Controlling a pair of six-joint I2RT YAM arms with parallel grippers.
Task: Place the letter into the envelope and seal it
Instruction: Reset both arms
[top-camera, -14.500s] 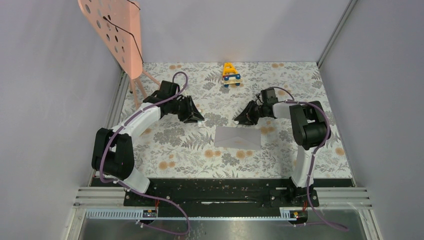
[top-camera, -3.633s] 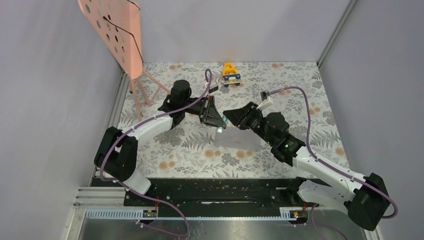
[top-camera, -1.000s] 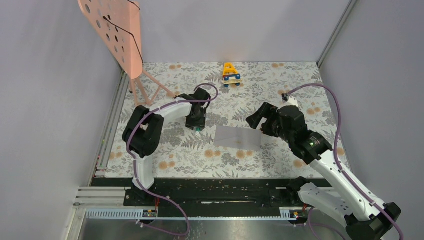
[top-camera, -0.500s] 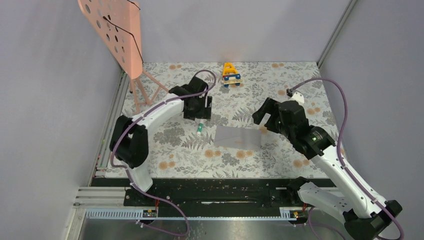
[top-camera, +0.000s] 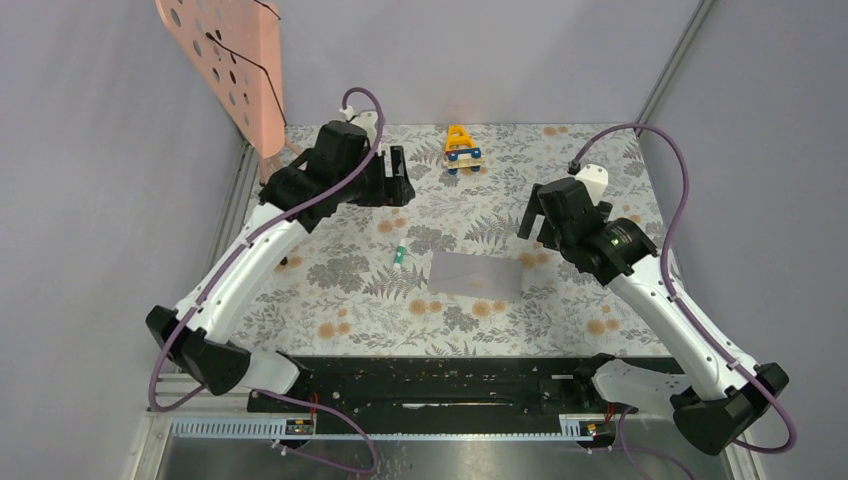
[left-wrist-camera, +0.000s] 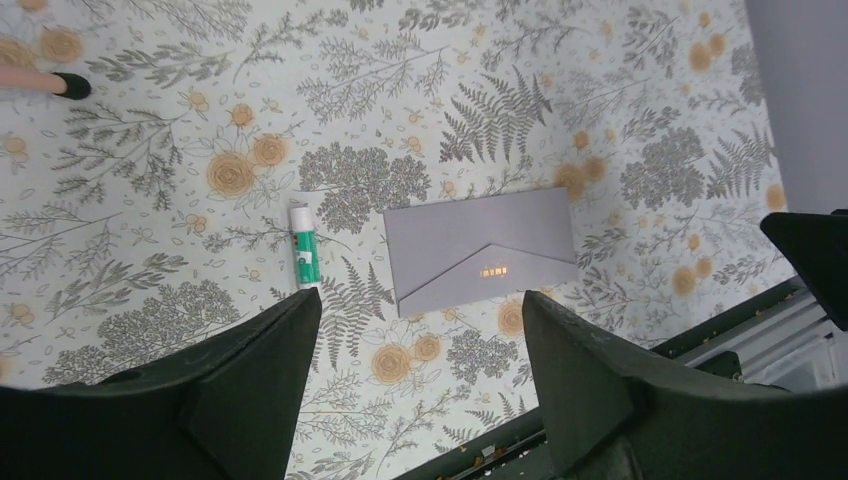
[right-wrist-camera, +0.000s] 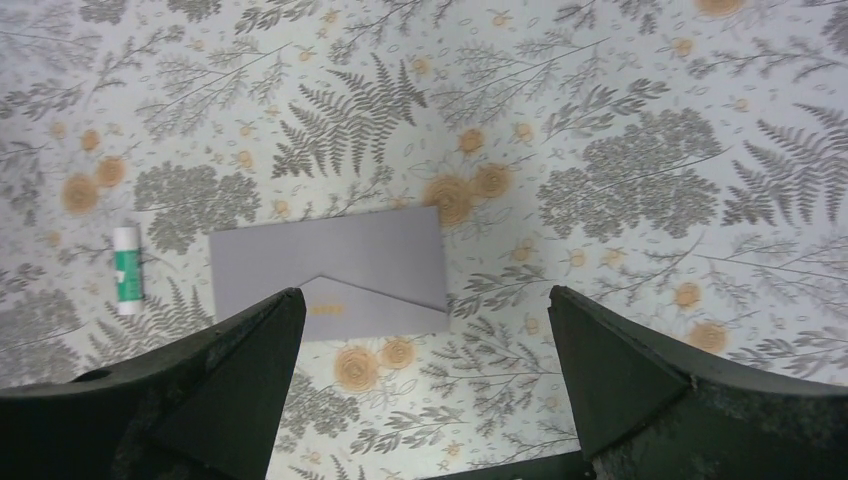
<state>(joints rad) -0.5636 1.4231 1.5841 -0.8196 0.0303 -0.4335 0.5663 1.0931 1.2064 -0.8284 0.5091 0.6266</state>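
Observation:
The grey-lilac envelope (top-camera: 475, 275) lies flat on the floral table with its pointed flap folded down over the body; it also shows in the left wrist view as the envelope (left-wrist-camera: 480, 245) and in the right wrist view as the envelope (right-wrist-camera: 330, 270). The letter is not in view. My left gripper (top-camera: 390, 178) hangs open high over the left of the table, well away from the envelope, with nothing between the jaws of the left gripper (left-wrist-camera: 420, 300). My right gripper (top-camera: 535, 215) is raised beyond the envelope's right end, and the right gripper (right-wrist-camera: 425, 292) is wide open and empty.
A white and green glue stick (top-camera: 400, 256) lies left of the envelope, seen too as the glue stick (left-wrist-camera: 304, 259). A yellow toy car (top-camera: 461, 148) stands at the far edge. A pink perforated stand (top-camera: 225, 60) occupies the far left corner. Grey walls enclose the table.
The left gripper opened and let go of the glue stick, then rose. The right gripper lifted and backed slightly away from the envelope.

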